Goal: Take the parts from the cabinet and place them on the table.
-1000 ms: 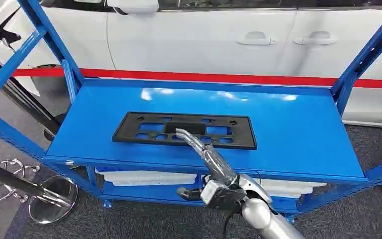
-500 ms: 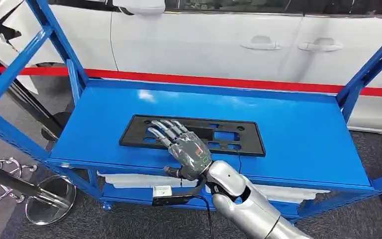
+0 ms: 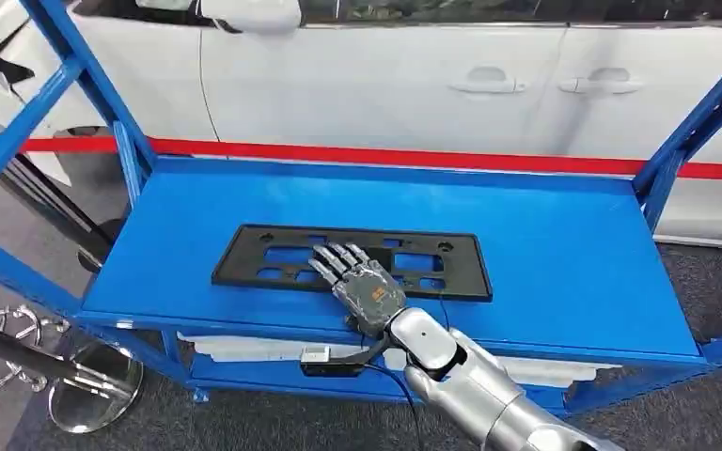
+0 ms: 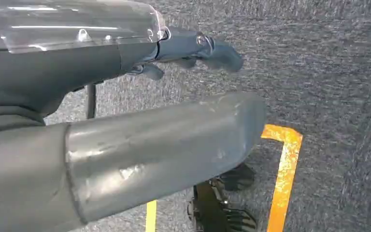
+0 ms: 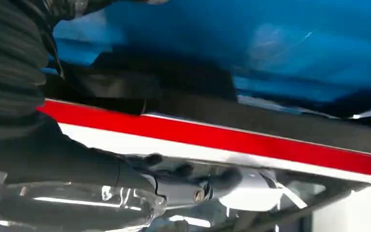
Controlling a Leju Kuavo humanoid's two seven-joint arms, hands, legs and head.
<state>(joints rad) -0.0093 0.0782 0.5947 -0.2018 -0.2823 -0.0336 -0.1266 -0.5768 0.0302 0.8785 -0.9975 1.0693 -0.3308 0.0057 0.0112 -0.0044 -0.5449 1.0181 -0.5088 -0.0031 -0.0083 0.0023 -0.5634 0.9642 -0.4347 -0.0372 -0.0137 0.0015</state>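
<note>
The right arm (image 3: 475, 385) is seen nearest, a silver limb reaching up and forward to the front edge of the blue shelf (image 3: 564, 254). At its end the right hand (image 3: 362, 282) is laid palm down over the black plastic part (image 3: 273, 256), its fingers (image 3: 338, 258) spread apart and stretched flat across the near middle of the part; nothing is gripped, and whether the fingertips actually press on the plastic cannot be told. A small dark camera bar (image 3: 334, 362) is carried under the wrist, just below the shelf's front lip.

The part itself is found lying flat on the top of the blue shelf, a long rectangular frame with cut-out windows, set left of the shelf's centre and nearer its front edge than its back.

Under the shelf top, white trays (image 3: 263, 346) are glimpsed on a lower level. Behind the shelf, a red stripe (image 3: 414, 155) is drawn along a white car (image 3: 385, 75).

The left hand (image 4: 193, 48) is seen hanging over grey carpet (image 4: 328, 72), its fingers held loosely apart with nothing in them.
</note>
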